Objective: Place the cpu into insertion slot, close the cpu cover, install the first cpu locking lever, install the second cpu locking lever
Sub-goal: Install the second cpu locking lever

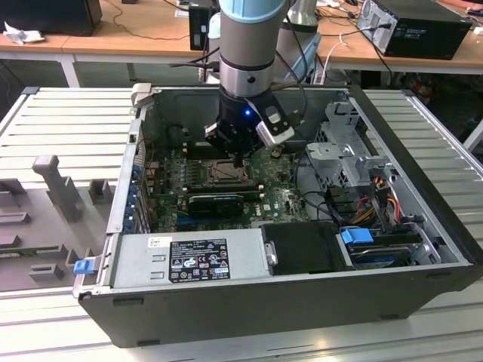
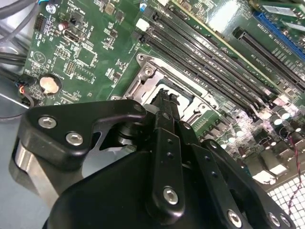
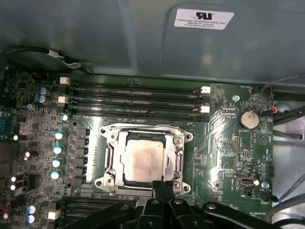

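Observation:
The cpu (image 3: 143, 161), a pale metal square, lies in the insertion slot (image 3: 106, 181) on the green board. The silver cpu cover (image 3: 143, 130) lies flat around it, and the chip shows through its window. My gripper (image 3: 160, 183) is shut, its two black fingertips pressed together at the rim of the cover on the side nearest the wrist. In the second wrist view the gripper (image 2: 164, 98) has its tips down at the edge of the slot (image 2: 147, 71). In the exterior view the gripper (image 1: 240, 160) hangs over the slot (image 1: 221, 173) inside the open computer case.
Long black memory slots (image 3: 133, 98) run beside the socket. A coin battery (image 3: 249, 119) and capacitors (image 3: 58, 149) stand on the board. The case holds a power supply (image 1: 189, 260), a drive cage (image 1: 343, 147) and cable bundles (image 1: 377, 200). Case walls (image 1: 128, 173) ring the board.

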`<state>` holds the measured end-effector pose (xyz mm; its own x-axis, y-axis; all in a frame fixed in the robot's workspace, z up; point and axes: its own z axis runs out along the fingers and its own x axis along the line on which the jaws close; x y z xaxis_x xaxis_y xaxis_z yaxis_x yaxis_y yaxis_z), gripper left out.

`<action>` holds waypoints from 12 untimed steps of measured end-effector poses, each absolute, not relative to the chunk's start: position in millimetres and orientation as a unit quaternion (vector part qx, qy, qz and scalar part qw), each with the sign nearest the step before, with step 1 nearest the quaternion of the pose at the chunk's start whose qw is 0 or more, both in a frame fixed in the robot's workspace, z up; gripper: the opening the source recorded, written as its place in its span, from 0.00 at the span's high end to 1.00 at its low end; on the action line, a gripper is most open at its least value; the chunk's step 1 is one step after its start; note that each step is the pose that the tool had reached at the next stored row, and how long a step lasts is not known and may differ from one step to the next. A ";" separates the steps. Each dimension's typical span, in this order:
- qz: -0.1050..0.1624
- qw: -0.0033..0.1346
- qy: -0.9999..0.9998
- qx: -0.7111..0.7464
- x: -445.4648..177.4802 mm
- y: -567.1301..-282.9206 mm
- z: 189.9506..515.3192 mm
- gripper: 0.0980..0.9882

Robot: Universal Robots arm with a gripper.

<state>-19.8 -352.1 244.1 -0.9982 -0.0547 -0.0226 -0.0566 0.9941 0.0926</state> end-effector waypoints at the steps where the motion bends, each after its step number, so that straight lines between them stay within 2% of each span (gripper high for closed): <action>1: 0.047 0.010 0.998 -0.028 -19.7 -352.1 245.4 0.99; 7: 0.049 0.010 0.998 -0.028 -19.6 -360.5 246.6 0.99; 12: 0.070 0.009 0.997 -0.028 -19.7 -370.9 243.2 0.99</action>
<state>-19.7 -370.9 243.2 -0.9982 -0.0554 -0.0227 -0.0581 0.9885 0.1395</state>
